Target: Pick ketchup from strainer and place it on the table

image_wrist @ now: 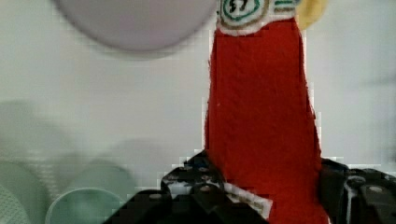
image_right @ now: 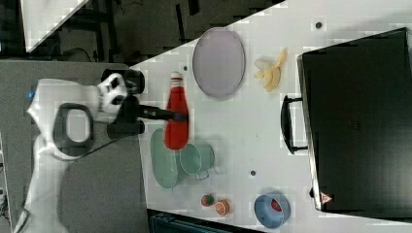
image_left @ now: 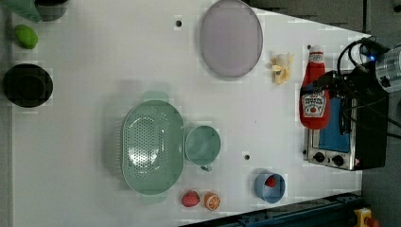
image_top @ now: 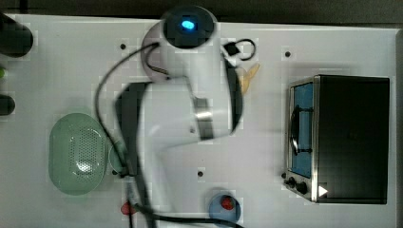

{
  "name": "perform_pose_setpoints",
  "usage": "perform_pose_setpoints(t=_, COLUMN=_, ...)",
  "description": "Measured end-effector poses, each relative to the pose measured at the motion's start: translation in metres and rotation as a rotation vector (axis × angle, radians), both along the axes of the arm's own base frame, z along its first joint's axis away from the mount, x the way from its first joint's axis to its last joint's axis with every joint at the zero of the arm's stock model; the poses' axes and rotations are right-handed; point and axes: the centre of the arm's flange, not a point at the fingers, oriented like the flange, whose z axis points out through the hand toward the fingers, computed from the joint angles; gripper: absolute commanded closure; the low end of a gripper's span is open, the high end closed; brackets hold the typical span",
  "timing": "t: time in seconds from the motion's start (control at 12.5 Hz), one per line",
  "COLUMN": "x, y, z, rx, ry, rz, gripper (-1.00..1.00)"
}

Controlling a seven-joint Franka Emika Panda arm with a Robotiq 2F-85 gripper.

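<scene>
The ketchup (image_right: 176, 114), a red squeeze bottle with a white cap and white label, hangs in the air above the table (image_right: 252, 126). My gripper (image_right: 179, 116) is shut on its body, and the cap points away from the wrist. In the wrist view the ketchup (image_wrist: 261, 116) runs up between the two black fingers (image_wrist: 345, 186). In the left view the ketchup (image_left: 314, 92) is well to the right of the strainer (image_left: 152, 146). That pale green oval strainer (image_top: 77, 153) lies on the table with nothing in it. In the top view my arm covers the bottle.
A green mug (image_left: 203, 144) stands against the strainer. A grey-purple plate (image_left: 231, 37) and a banana (image_left: 282, 68) lie beyond it. A toaster oven (image_top: 340, 137) fills one end. A blue bowl (image_left: 270, 187), a strawberry (image_left: 190, 198) and an orange half (image_left: 212, 201) sit near the edge.
</scene>
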Motion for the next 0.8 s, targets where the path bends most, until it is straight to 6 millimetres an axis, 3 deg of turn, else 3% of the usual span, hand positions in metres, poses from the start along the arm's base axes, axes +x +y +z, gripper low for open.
perform_pose_setpoints(t=0.32, x=-0.023, y=-0.036, z=-0.074, rx=0.03, ry=0.012, rz=-0.007, gripper=-0.13)
perform_pose_setpoints(t=0.56, x=-0.047, y=-0.049, z=-0.126, rx=0.051, ry=-0.028, rz=-0.018, gripper=-0.13)
perform_pose_setpoints(t=0.64, x=-0.056, y=-0.052, z=-0.144, rx=0.064, ry=-0.024, rz=-0.024, gripper=-0.2)
perform_pose_setpoints(t=0.8, x=-0.075, y=-0.051, z=-0.173, rx=0.088, ry=-0.033, rz=-0.032, gripper=-0.6)
